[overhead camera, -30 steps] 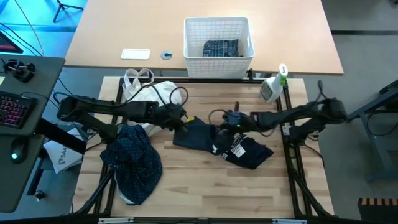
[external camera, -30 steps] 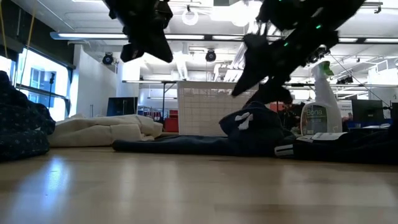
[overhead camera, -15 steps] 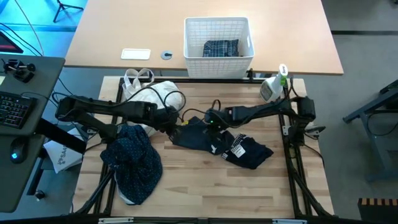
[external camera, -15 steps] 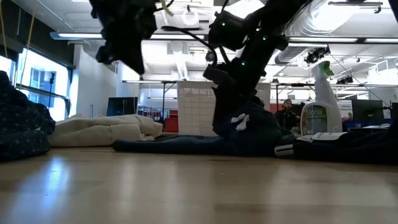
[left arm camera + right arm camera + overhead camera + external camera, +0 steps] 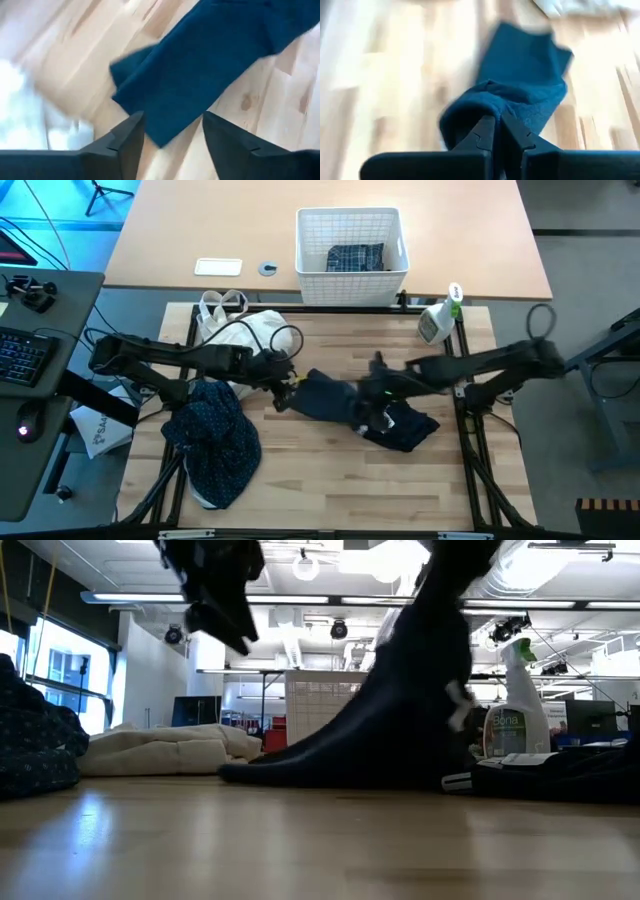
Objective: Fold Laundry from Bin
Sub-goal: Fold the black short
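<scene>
A plain dark navy piece (image 5: 335,402) lies mid-table. My right gripper (image 5: 368,395) is shut on it and holds part of it raised. In the low view the piece stands as a tall peak (image 5: 420,680). Its left end (image 5: 245,772) rests on the table. My left gripper (image 5: 284,392) is open and empty. It hovers over the piece's left corner (image 5: 150,95). A navy dotted shirt (image 5: 215,435) lies heaped at the near left. The white lattice bin (image 5: 352,242) stands beyond the far edge with a plaid shirt (image 5: 356,257) in it. My right gripper pinches a raised fold of the navy piece (image 5: 492,107) between its two shut fingers. The held part is lifted. The cloth slopes down from the fingers to its left end, which lies on the table.
A cream-white cloth bag (image 5: 250,332) with loop handles lies at the far left of the table. A spray bottle (image 5: 438,320) stands at the far right corner. Bare wood (image 5: 340,480) shows along the near edge.
My right gripper reached toward the table's left over the navy piece. It then drew back toward the right and up with the cloth. The piece has risen from a low heap into a tall peak, while its left end stays on the table.
</scene>
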